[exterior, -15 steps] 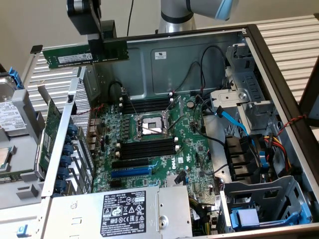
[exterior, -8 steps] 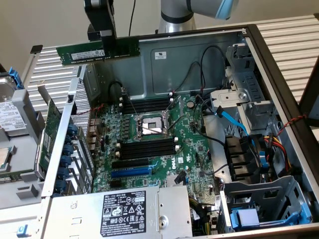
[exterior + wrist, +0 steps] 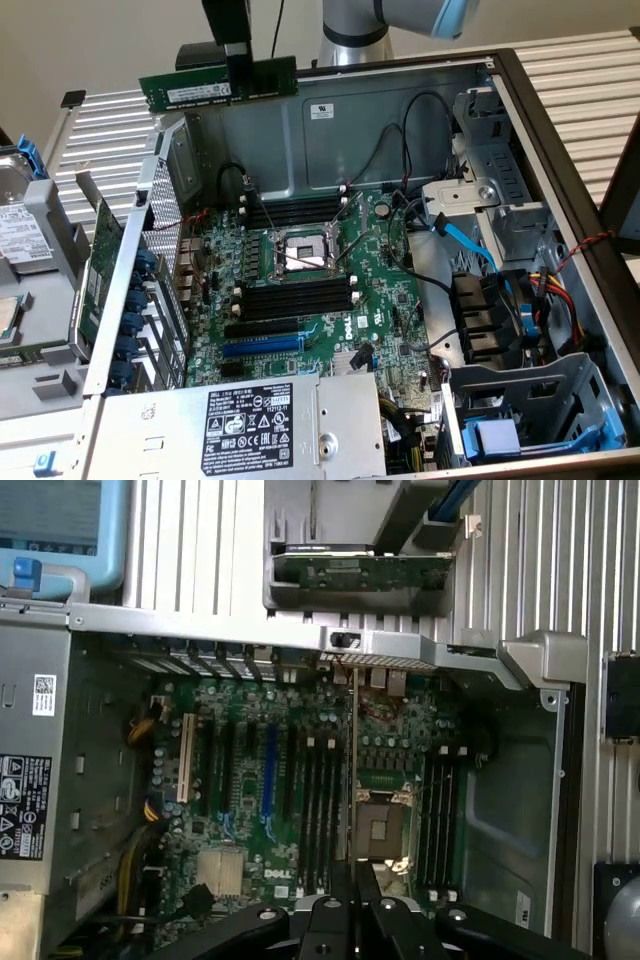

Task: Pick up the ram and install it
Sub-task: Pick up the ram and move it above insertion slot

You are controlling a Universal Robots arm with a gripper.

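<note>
Carrying is the step judged to be in hand: the ram (image 3: 218,88), a long, thin green circuit-board stick with a white label, is gripped by the black gripper (image 3: 238,82) near its middle. The jaws are drawn nearly together, flat against the two faces of the stick. The stick is held level and on edge, in the air above the rear wall of the open grey metal computer case (image 3: 400,110), toward the exterior view's left. It touches nothing but the fingers. In the wrist view it is seen edge-on as a thin line running out from the fingertips, over the large green motherboard (image 3: 330,320).

Installation is not yet done. The long black memory slots (image 3: 295,297) lie in two banks on either side of the silver processor socket (image 3: 300,252), well below the stick, and all appear empty. Seating is judged to call for the stick's lower edge to be lined up lengthwise with one slot, and for a straight, square descent.

The case is laid on its side on a pale ribbed metal table (image 3: 570,70). A grey power supply box with a black warning label (image 3: 250,420) fills the near end of the case. A plain beige wall (image 3: 90,40) is seen behind.
</note>
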